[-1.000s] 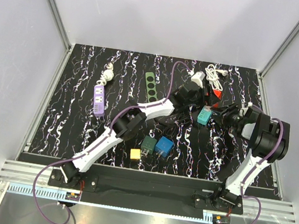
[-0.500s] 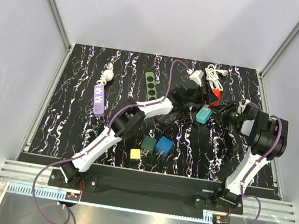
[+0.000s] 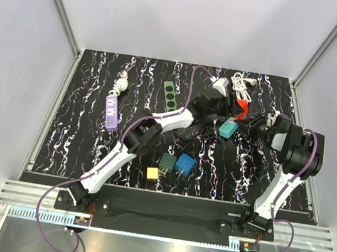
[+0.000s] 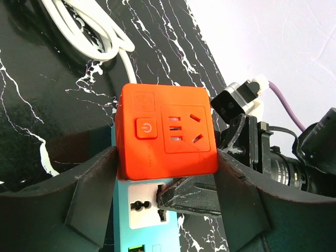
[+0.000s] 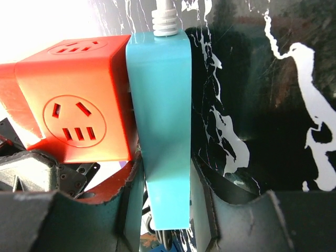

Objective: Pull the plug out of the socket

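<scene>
An orange cube plug [image 4: 165, 131] sits against the face of a teal socket strip [image 4: 147, 210]. My left gripper [image 4: 167, 156] is shut on the cube, one finger on each side. My right gripper [image 5: 165, 181] is shut on the edges of the teal strip [image 5: 160, 105], with the orange cube [image 5: 79, 105] beside it on the left. In the top view the teal strip [image 3: 228, 129] is held between the left gripper [image 3: 221, 116] and the right gripper [image 3: 252, 128] at the table's right rear. I cannot see the plug's pins.
A white coiled cable [image 3: 243, 82] and a white adapter [image 3: 222, 85] lie behind the grippers. A green strip [image 3: 170, 96], a purple strip [image 3: 112, 112], and blue [image 3: 184, 164], dark green [image 3: 167, 161] and yellow [image 3: 152, 173] cubes lie on the black marbled table [image 3: 84, 139].
Both grippers and the teal strip with the orange cube have shifted slightly toward the far side and left. Both grippers have closed further.
</scene>
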`<state>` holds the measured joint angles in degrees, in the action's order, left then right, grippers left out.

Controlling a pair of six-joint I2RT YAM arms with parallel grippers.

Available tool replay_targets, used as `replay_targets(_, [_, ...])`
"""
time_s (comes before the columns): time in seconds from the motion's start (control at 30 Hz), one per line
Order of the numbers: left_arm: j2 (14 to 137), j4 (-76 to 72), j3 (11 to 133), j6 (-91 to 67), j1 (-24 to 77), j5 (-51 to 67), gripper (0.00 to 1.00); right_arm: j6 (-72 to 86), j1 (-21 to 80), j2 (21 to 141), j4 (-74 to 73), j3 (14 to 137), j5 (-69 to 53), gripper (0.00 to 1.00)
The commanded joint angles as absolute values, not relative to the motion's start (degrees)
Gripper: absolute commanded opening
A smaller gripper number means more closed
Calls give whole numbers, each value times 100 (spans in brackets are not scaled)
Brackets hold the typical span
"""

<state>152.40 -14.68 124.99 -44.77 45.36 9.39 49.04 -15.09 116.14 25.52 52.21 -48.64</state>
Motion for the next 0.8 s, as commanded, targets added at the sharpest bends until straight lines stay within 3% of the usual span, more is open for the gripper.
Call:
replay_targets(0.0, [14801,-1555,12428,-4105,4570,1248,0,4949,-1485,11540,2207,5423,-4676,0])
replay_targets(0.77, [14388,-2408,12261,-4105,4562,641,0,5054,-1485,11487,1819,5475,-4403,0])
